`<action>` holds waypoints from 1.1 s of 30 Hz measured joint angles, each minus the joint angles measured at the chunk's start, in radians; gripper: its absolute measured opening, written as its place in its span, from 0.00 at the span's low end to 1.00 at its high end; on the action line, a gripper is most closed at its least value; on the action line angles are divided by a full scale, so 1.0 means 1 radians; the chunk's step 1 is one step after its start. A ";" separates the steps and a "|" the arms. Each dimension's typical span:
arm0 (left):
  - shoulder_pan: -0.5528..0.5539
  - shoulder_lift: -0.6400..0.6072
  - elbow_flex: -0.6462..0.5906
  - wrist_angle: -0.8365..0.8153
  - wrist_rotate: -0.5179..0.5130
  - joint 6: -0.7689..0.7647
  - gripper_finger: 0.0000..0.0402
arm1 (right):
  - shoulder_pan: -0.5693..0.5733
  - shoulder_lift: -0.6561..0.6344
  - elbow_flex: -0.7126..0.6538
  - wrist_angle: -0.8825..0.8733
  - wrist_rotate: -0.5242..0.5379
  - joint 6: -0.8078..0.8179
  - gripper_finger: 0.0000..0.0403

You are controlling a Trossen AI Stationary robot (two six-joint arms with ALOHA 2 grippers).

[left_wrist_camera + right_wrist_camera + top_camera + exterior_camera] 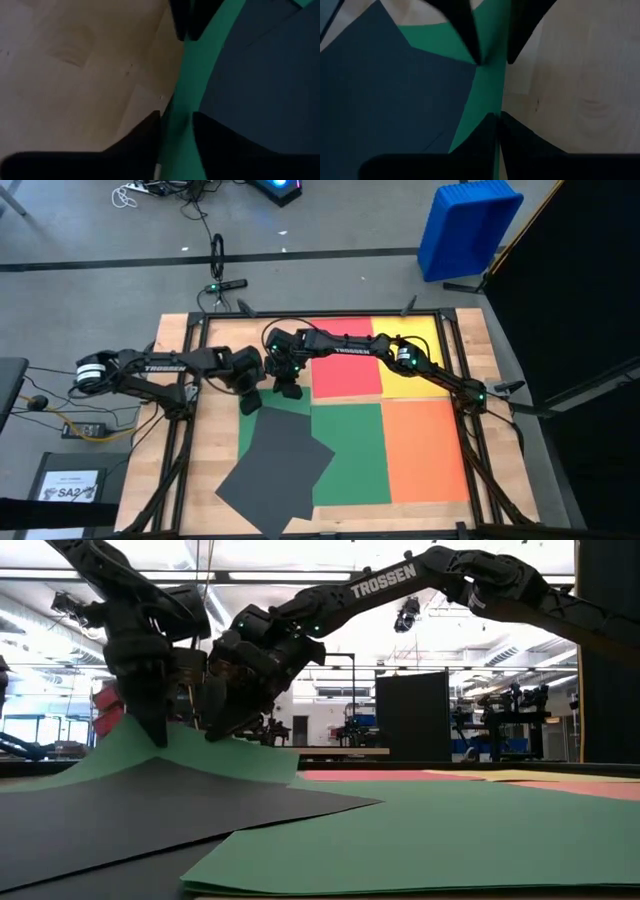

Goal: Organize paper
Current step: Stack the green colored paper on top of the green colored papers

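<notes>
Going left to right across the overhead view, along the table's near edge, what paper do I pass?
White printed sheet marked SA2 beside the table → dark grey sheets → green sheet → orange sheet.

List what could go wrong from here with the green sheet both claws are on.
1. Both the left claw and the right claw have the green sheet tented up along one edge; pulling apart could crease or tear it.
2. The dark sheets lie skewed across that green sheet, so dragging it may scatter them further.
3. The left claw looks only partly closed around the edge; the sheet could slip free.
</notes>
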 joint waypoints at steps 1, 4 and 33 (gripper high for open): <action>0.004 0.000 0.000 0.000 0.000 0.003 0.20 | 0.000 0.000 0.000 -0.001 -0.002 0.000 0.00; 0.021 -0.001 0.000 0.000 0.031 0.025 0.05 | 0.000 0.000 0.000 0.002 -0.004 0.000 0.00; 0.028 -0.004 0.276 -0.235 -0.128 0.162 0.00 | -0.096 -0.157 0.017 -0.098 0.036 0.073 0.09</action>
